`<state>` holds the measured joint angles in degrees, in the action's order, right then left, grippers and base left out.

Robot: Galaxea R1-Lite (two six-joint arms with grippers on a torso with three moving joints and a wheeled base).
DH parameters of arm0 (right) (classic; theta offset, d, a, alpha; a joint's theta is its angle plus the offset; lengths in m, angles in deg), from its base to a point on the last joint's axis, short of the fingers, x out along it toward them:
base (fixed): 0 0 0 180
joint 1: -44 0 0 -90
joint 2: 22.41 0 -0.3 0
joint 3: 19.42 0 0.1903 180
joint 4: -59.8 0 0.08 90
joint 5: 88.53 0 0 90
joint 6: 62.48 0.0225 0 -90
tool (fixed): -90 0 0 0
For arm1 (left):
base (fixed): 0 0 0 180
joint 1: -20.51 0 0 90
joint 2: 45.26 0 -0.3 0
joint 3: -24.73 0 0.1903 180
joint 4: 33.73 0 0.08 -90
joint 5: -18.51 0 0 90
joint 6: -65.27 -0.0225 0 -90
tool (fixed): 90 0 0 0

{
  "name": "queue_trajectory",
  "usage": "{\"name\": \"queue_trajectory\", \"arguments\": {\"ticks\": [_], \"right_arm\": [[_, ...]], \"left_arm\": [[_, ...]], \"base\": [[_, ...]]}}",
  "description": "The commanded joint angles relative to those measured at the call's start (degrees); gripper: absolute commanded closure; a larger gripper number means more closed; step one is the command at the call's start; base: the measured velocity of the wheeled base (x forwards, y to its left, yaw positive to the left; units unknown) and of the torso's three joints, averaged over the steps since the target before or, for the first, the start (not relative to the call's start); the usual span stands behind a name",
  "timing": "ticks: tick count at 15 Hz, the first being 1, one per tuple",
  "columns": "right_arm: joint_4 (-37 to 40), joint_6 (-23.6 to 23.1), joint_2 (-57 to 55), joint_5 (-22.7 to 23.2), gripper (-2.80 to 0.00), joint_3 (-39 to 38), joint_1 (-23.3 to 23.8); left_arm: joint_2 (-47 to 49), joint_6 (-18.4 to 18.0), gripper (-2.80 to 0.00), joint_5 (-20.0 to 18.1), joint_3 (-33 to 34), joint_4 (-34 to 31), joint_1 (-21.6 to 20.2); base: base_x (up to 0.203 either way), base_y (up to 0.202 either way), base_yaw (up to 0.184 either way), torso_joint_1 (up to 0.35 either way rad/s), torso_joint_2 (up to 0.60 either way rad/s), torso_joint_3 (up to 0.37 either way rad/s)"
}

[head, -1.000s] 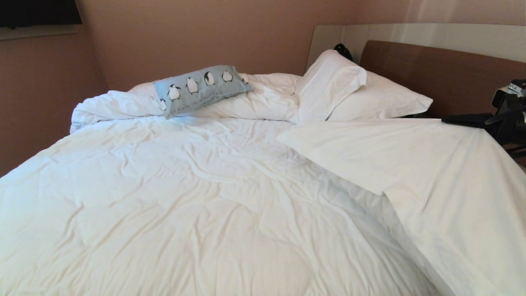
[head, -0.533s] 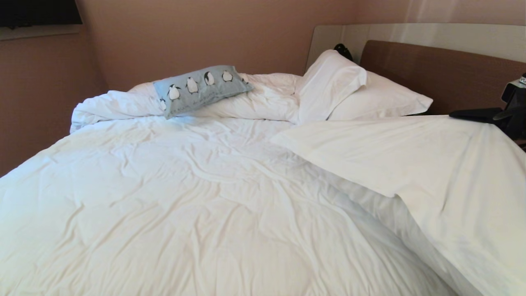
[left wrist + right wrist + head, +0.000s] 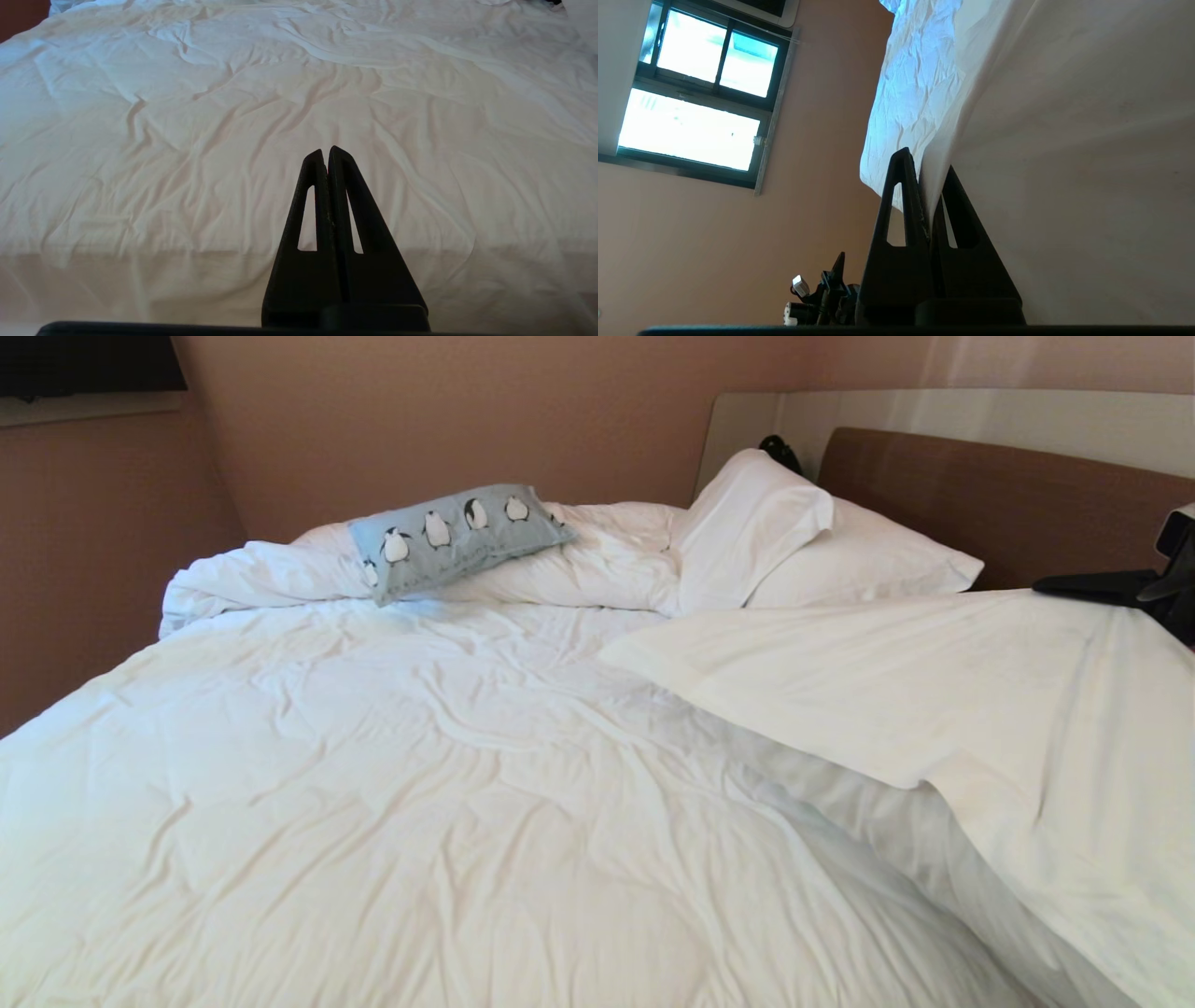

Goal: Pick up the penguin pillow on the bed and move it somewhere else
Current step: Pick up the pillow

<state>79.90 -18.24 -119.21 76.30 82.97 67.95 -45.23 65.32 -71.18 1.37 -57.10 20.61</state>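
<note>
White rumpled bedding covers the bed (image 3: pixel 392 784), and the penguin pillow (image 3: pixel 457 537) lies on the bunched duvet at its far side — well apart from both grippers. The right gripper (image 3: pixel 927 186) is clamped on a white sheet (image 3: pixel 934 700), apparently lifting its edge — tugging could drag bedding under the pillow. The left gripper (image 3: pixel 325 154), closed and empty, hovers over the near bedding, with white pillows (image 3: pixel 794 541) beside the target.

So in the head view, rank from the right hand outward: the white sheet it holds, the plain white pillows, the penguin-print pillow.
1. Lifted white sheet, pinched in the right hand at the right edge.
2. Plain white pillows, against the headboard.
3. Light blue-grey penguin pillow, on the bunched duvet at far left.
</note>
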Motion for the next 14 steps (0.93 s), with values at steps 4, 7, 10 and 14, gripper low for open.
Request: {"name": "queue_trajectory", "arguments": {"ticks": [4,7,10,14], "right_arm": [[-0.2,0.2,0.2,0.4,0.0,0.2,0.2],[-0.2,0.2,0.1,0.4,0.0,0.2,0.6],[-0.1,0.2,-0.1,0.4,0.0,0.8,1.3],[-0.1,0.2,-0.4,0.4,0.0,1.2,2.1]], "left_arm": [[0.0,0.0,0.0,0.0,0.0,0.0,0.0],[0.0,0.0,0.0,0.0,0.0,0.0,0.0],[0.0,0.0,0.0,0.0,0.0,0.0,0.0],[0.0,0.0,0.0,0.0,0.0,0.0,0.0]], "base": [[0.0,0.0,0.0,0.0,0.0,0.0],[0.0,0.0,0.0,0.0,0.0,0.0],[0.0,0.0,0.0,0.0,0.0,0.0],[0.0,0.0,0.0,0.0,0.0,0.0]]}}
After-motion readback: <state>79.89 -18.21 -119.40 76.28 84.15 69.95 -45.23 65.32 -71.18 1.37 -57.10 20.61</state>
